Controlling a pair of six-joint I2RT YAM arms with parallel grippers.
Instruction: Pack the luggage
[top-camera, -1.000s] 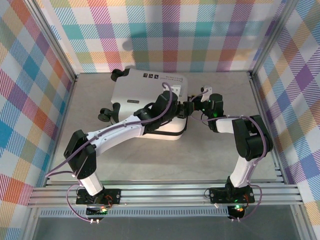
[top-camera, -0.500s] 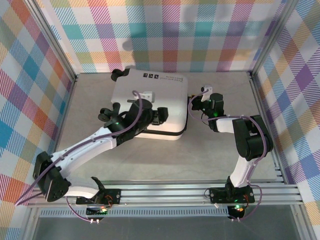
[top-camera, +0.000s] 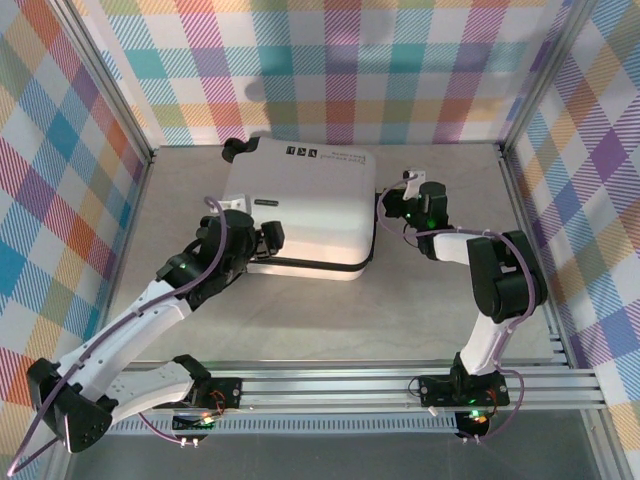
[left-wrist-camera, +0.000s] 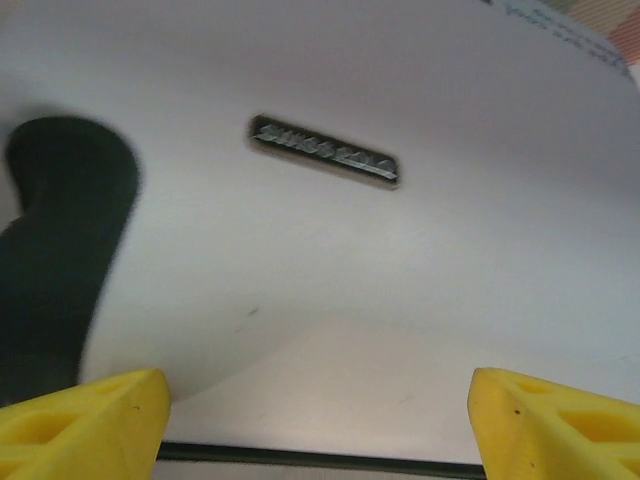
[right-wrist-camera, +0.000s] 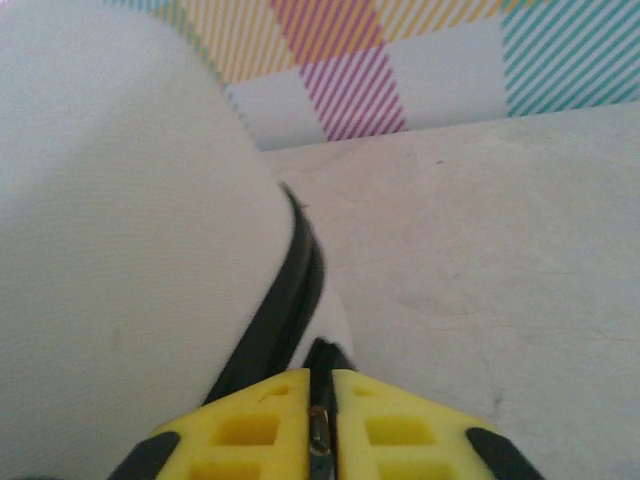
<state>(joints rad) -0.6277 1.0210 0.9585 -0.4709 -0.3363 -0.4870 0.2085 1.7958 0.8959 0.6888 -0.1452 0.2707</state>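
The luggage (top-camera: 300, 205) lies flat and closed at the middle back of the table, white shell up, with a black zipper seam (top-camera: 320, 264) along its front. My left gripper (top-camera: 272, 238) hovers open at its front-left corner. In the left wrist view the yellow fingertips (left-wrist-camera: 100, 415) stand wide apart over the shell (left-wrist-camera: 400, 250) and a small label (left-wrist-camera: 323, 150). My right gripper (top-camera: 388, 205) is pressed to the case's right side. Its pads (right-wrist-camera: 250, 425) are shut on a small metal zipper pull (right-wrist-camera: 320, 425) where the seam (right-wrist-camera: 290, 300) curves round the shell (right-wrist-camera: 120, 250).
Black wheels (top-camera: 236, 150) stick out at the case's back-left corner and left side (top-camera: 210, 230). Metal frame posts (top-camera: 515, 190) and checked walls close in the table. Bare tabletop (top-camera: 420, 300) lies in front of and right of the case.
My left arm has swung back from the case's front-right to its front-left corner. The right gripper has stayed in place at the case's side.
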